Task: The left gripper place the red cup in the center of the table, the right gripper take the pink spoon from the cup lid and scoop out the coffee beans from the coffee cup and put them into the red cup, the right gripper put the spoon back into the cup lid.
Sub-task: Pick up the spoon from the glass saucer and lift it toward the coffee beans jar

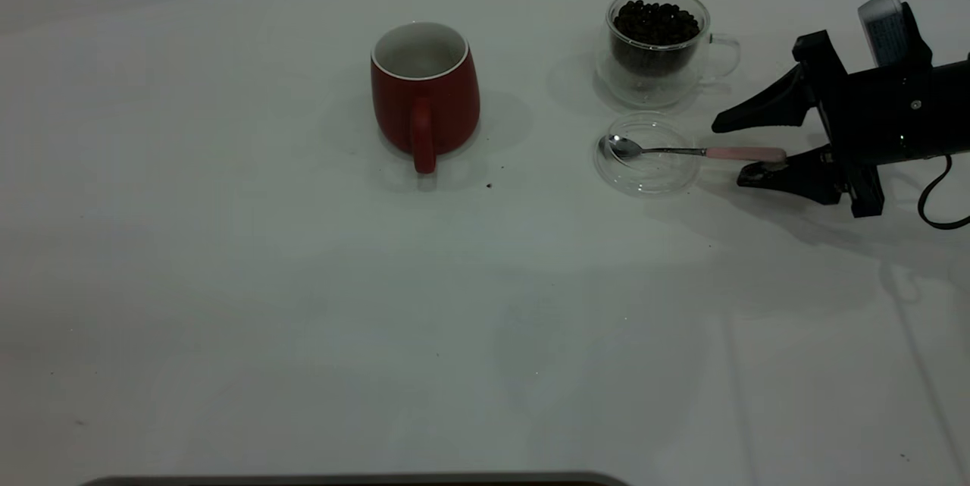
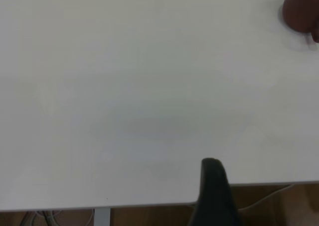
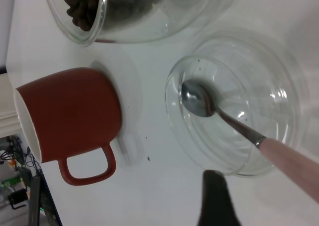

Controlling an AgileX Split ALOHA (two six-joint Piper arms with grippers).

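Observation:
The red cup (image 1: 424,92) stands upright near the table's middle, handle toward the front; it also shows in the right wrist view (image 3: 75,116) and the left wrist view (image 2: 301,9). The glass coffee cup (image 1: 655,46) is full of coffee beans (image 1: 655,22). In front of it lies the clear cup lid (image 1: 648,177) with the pink-handled spoon (image 1: 682,151) across it, bowl in the lid (image 3: 199,99). My right gripper (image 1: 729,154) is open, its fingers on either side of the handle's end. My left gripper's one visible finger (image 2: 214,196) hangs over the table's edge, far from the cup.
The white table (image 1: 303,304) has a few dark specks by the red cup (image 1: 489,185). The right arm's black body and cable (image 1: 936,205) lie at the right edge. A dark strip (image 1: 356,480) runs along the front edge.

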